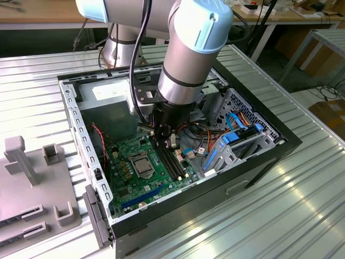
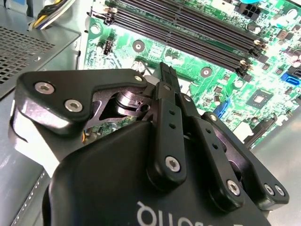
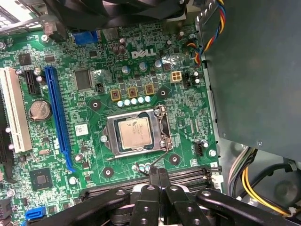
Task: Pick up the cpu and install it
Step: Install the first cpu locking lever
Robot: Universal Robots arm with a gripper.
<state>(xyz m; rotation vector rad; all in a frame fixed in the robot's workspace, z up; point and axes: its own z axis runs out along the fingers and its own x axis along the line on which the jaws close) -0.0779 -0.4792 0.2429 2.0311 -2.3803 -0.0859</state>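
Note:
The cpu (image 3: 134, 133), a small silver-grey square, lies flat inside the metal socket frame (image 3: 111, 137) on the green motherboard (image 3: 94, 155). The exterior view shows the cpu (image 1: 143, 165) seated in the board inside the open computer case. My gripper (image 3: 158, 172) hovers just beside the socket, over the black memory slots (image 3: 188, 175), with its two black fingers pressed together and nothing between them. In the second wrist view the gripper (image 2: 165, 75) points down at the board, shut. A thin wire lever (image 3: 160, 157) runs from the socket's edge toward the fingertips.
The black case wall (image 1: 259, 162) and a drive cage with blue cables (image 1: 237, 135) stand at the exterior view's right. A grey power supply box (image 3: 254, 70) with coloured wires borders the board. A grey fixture block (image 1: 21, 162) sits on the ribbed table (image 1: 259, 226).

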